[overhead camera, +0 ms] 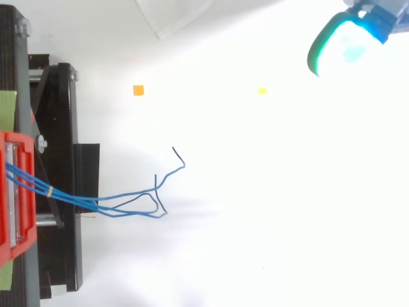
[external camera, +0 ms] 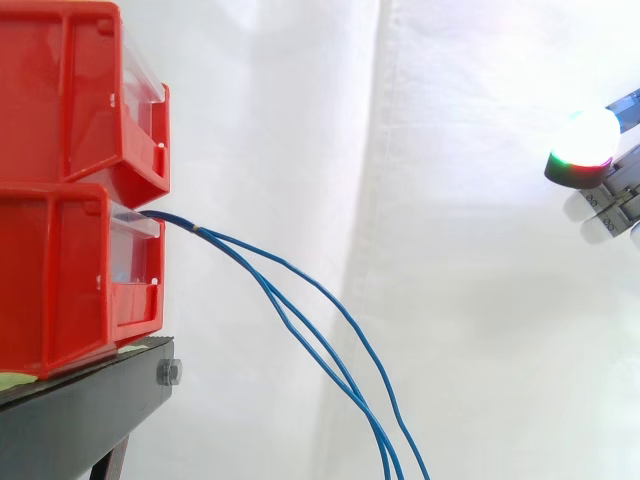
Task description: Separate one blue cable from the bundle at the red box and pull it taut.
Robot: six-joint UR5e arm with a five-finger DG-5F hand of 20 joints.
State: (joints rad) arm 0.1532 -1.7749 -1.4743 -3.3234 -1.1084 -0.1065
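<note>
Blue cables (external camera: pixel 215 238) come out of front of lower red bin (external camera: pixel 60 280), bound by small yellowish tie (overhead camera: pixel 50 190) just beside bin. Past tie, strands droop slack below black stand (external camera: pixel 80 410), loose ends spread apart. Upper red bin (external camera: pixel 70 90) stacked on lower. Hand (external camera: pixel 585 145) high at right, well apart from cables, touching nothing; released or clenched, cannot tell.

Side view level, close beside red bins (external camera: pixel 60 270); top view looks straight down; both share bins, blue cables (external camera: pixel 210 235)
</note>
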